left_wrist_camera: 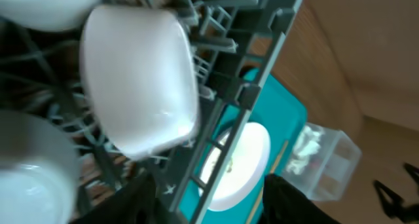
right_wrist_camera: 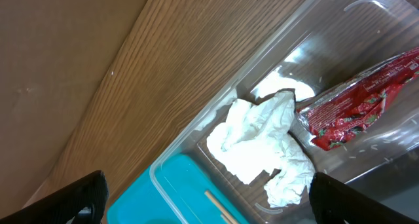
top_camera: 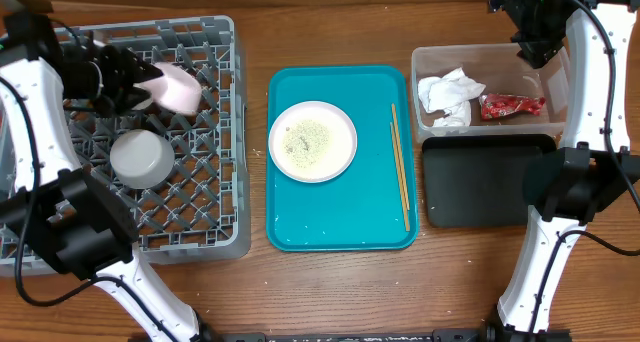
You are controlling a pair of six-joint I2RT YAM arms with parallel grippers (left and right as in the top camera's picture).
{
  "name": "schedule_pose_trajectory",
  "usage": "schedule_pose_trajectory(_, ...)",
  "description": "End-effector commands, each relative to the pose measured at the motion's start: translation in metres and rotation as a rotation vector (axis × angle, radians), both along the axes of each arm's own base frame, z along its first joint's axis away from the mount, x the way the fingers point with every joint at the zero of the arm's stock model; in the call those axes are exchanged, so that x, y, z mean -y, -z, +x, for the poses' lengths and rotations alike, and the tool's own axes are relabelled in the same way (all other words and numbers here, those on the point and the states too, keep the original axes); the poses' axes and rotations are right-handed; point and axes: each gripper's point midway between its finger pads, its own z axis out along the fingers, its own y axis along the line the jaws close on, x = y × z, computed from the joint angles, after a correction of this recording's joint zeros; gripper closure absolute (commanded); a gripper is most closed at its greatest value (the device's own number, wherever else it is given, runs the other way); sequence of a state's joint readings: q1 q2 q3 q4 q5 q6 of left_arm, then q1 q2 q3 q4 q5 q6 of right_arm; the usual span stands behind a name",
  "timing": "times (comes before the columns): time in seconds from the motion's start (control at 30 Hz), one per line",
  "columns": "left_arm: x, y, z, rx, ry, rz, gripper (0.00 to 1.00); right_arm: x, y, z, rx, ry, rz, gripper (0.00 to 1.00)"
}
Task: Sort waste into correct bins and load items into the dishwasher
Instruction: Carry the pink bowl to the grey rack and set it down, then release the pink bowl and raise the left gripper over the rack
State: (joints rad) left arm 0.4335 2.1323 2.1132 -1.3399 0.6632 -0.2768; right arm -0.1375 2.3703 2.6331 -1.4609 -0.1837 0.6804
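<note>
Partly open and empty, the left gripper hangs beside the pale rounded bowl, which lies tilted in the grey lattice plastic dish rack. Farther off, the right gripper gapes above the clear plastic tub, which holds a crumpled white paper napkin and a red snack wrapper.

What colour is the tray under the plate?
The tray is teal, seen best from overhead.

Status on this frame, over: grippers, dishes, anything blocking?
Left gripper partly open over pale bowl, bowl in dish rack. Right gripper open, empty, at clear tub holding napkin and wrapper. Plate with grains on teal tray, unobstructed.
</note>
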Motion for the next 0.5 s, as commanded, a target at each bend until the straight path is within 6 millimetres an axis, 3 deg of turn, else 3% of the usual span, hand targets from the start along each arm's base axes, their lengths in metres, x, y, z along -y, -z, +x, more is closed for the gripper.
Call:
schedule_pose_trajectory(0.0, -0.020, -0.012, -0.004, -0.016, -0.004, 0.188, 0.44, 0.002, -0.026, 0.000, 0.062, 0.004, -0.007, 0.00)
schedule_pose_trajectory(0.17, -0.016, -0.017, -0.005, -0.026, 0.006, 0.216, 0.46, 0.002, -0.026, 0.000, 0.062, 0.004, -0.007, 0.00)
schedule_pose_trajectory(0.37, -0.009, -0.018, 0.003, 0.022, 0.063, 0.251, 0.67, 0.002, -0.026, 0.000, 0.062, 0.004, -0.007, 0.00)
schedule_pose_trajectory(0.47, 0.006, -0.019, 0.009, 0.060, 0.140, 0.275, 0.86, 0.002, -0.026, 0.000, 0.062, 0.005, -0.007, 0.00)
